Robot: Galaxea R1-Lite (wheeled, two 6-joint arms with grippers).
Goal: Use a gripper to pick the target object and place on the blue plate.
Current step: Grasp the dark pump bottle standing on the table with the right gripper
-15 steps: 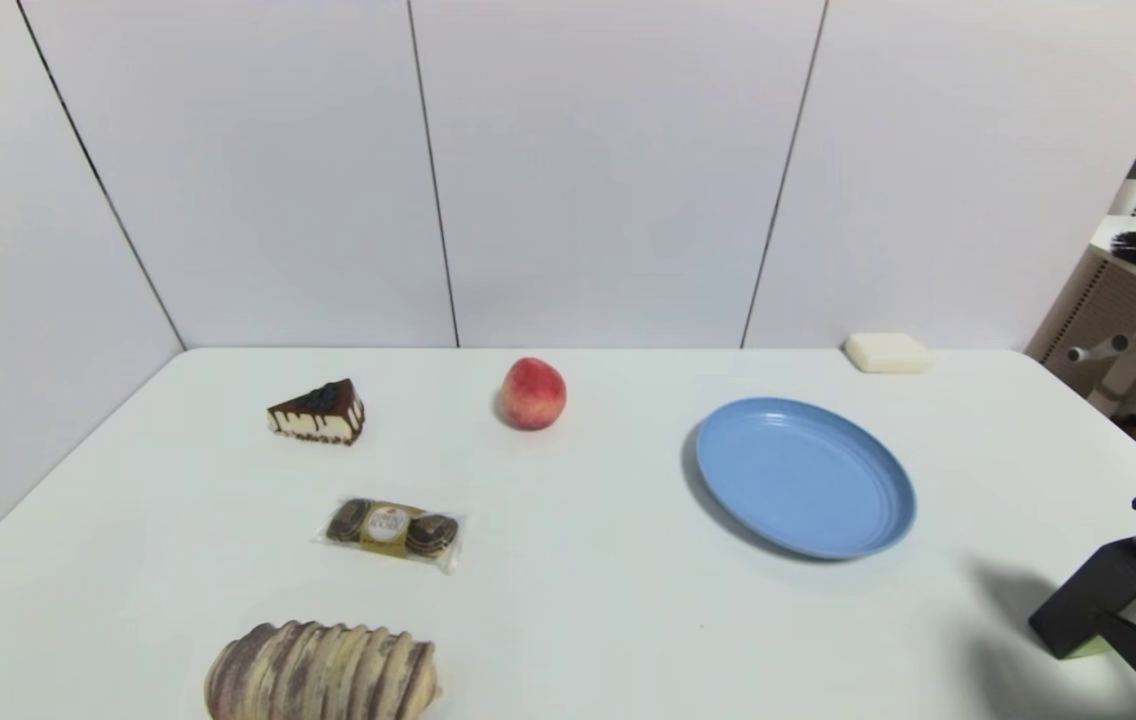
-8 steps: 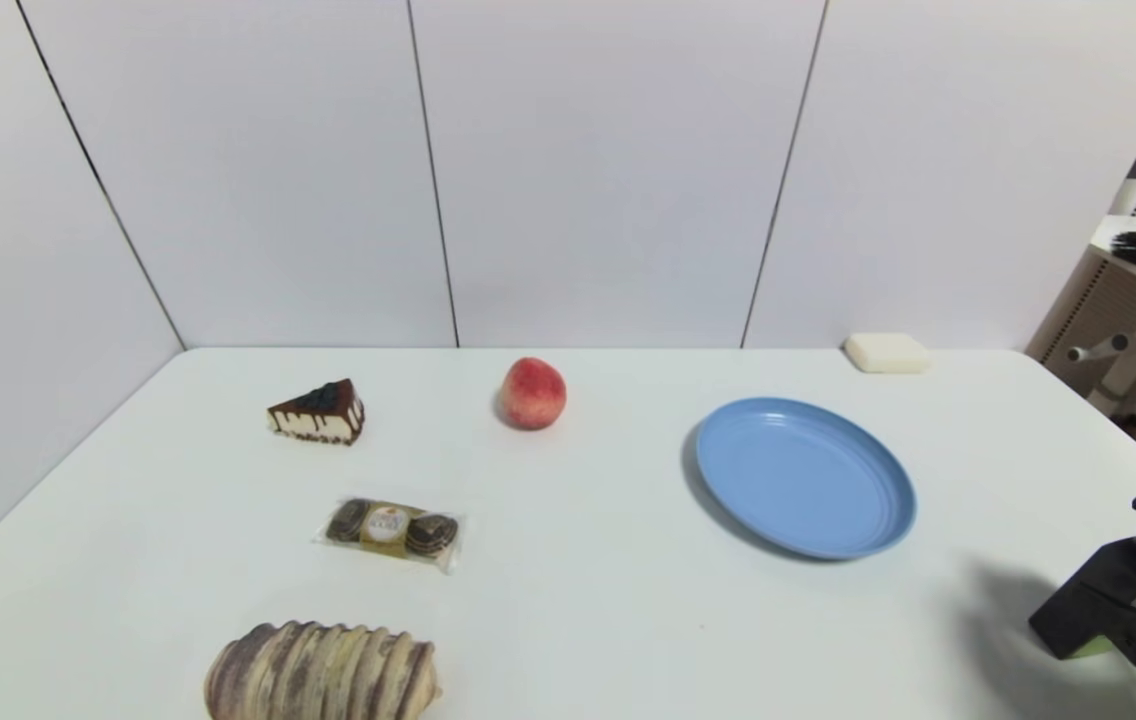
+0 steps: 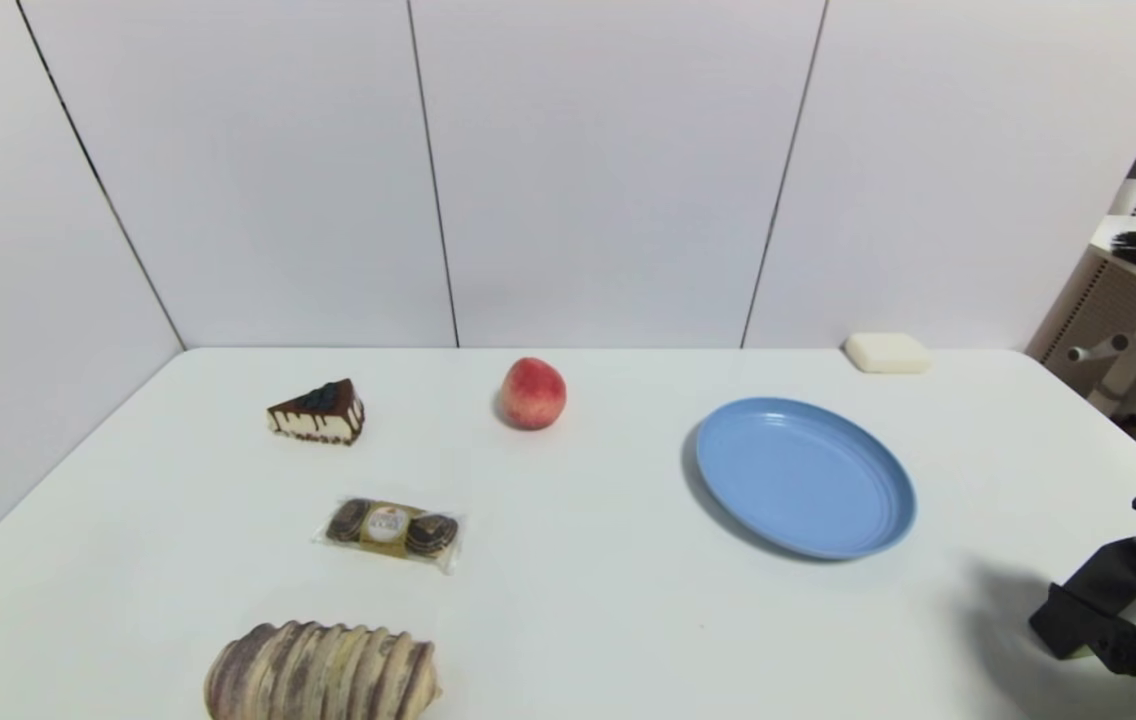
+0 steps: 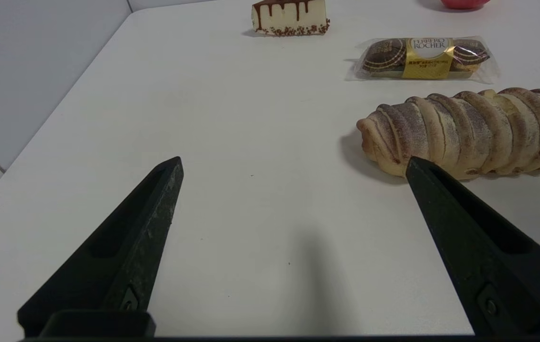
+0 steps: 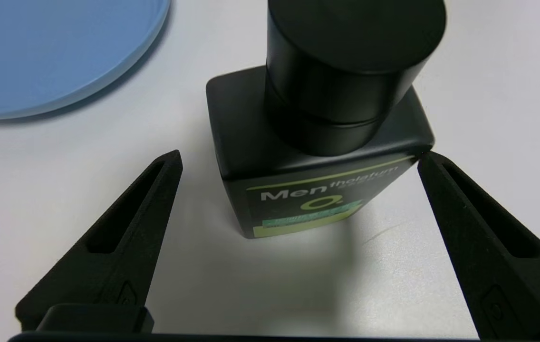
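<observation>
left of the plate (image 3: 805, 476), well apart from it, lie a cake slice (image 3: 318, 411), a chocolate pack (image 3: 391, 529) and a bread loaf (image 3: 320, 673), with a peach (image 3: 533, 393) nearer the plate on the far side. the left gripper (image 4: 294, 171) hangs over bare table (image 3: 588, 600) just beside the loaf, its fingers spread wide and holding nothing; it looks parked. right of the plate and nearer the robot stands the bottle (image 5: 317, 156), upright on the table, near the plate but not touching it. the right gripper (image 5: 298, 161) is at the bottle, fingers wide open, nothing gripped yet. in the right wrist view one fingertip (image 5: 429, 164) sits at or touching a top corner of the bottle's body, while the other fingertip (image 5: 170, 164) stands clear of the opposite side. the bottle lies straight ahead between the jaws, but turned a little, so its flat sides are not square to the fingers. the right arm is plainly the nearer one. i judge the next move to be a short push forward and a close on the body below the pump head; the skew could twist or tip the bottle as the fingers meet it
</observation>
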